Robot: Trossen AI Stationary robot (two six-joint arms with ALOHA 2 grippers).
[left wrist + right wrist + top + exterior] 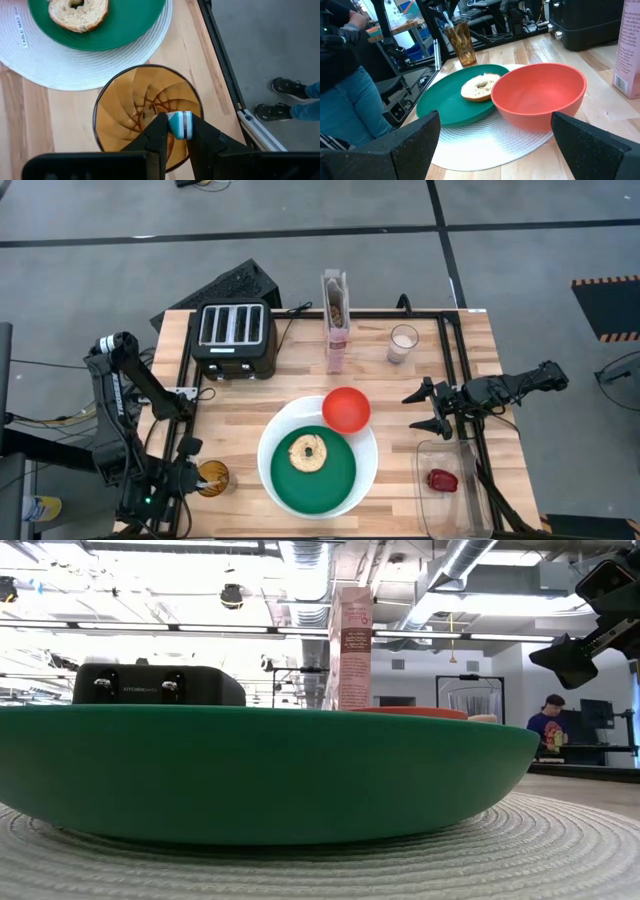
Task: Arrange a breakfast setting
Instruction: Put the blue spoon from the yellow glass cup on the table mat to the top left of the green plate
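Now left tool [174,131] pinches a blue-banded handle [180,124]; toasted bagel [78,13] looks golden.

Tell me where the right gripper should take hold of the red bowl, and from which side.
Grip the red bowl by its rim, one finger inside and one outside the thin wall. Come from above on the side away from the green plate, probably: the bowl sits upright and open, seemingly against that plate, and the bagel lies just beyond. The right gripper is open.
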